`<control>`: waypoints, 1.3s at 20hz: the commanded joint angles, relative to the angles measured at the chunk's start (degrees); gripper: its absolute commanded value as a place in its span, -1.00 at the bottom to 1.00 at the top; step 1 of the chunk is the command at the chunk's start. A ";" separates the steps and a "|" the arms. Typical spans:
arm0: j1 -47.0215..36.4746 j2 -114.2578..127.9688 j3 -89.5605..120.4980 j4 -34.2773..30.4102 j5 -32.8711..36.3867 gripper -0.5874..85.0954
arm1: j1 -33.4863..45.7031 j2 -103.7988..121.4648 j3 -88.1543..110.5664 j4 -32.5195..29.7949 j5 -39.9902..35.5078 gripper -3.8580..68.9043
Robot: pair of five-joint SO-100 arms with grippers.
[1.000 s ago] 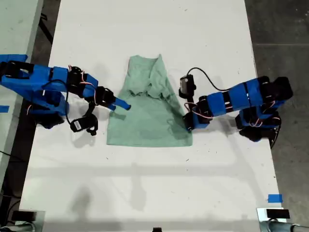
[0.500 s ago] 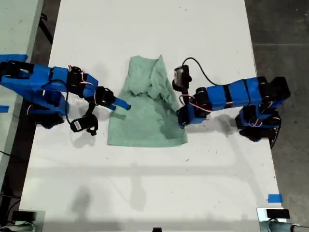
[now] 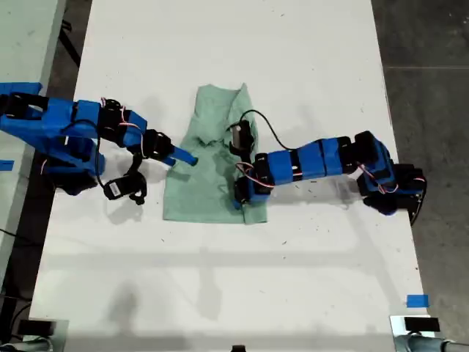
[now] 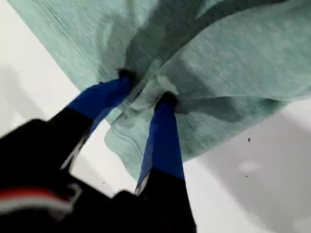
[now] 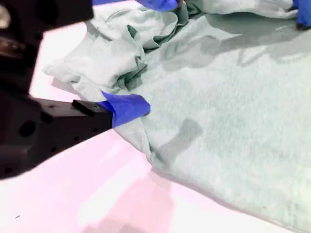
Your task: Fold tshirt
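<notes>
White worktop (image 3: 220,293) fills the exterior view, with dark floor along both its sides. The tshirt (image 3: 201,183) lies crumpled near the middle of the worktop, its edge on the exterior view's right lifted and drawn over the rest of the cloth. My first gripper (image 4: 146,94) reaches in from the exterior view's right, and its blue fingers (image 4: 163,141) are clamped on a bunched fold of the tshirt. My second gripper (image 3: 183,158), on the arm from the exterior view's left, hovers above the cloth's opposite edge, and its jaws are wide apart.
</notes>
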 commanded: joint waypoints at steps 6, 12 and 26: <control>1.49 2.37 -1.76 6.42 -4.22 -0.30 | 1.58 18.72 -12.57 23.99 -5.27 -0.09; 12.30 2.46 -0.09 10.81 -18.11 -0.33 | 7.56 34.37 0.44 25.49 -11.34 -0.15; 17.14 -19.51 -3.60 -1.76 -22.15 -0.56 | 10.72 35.51 5.36 25.05 -14.24 -0.16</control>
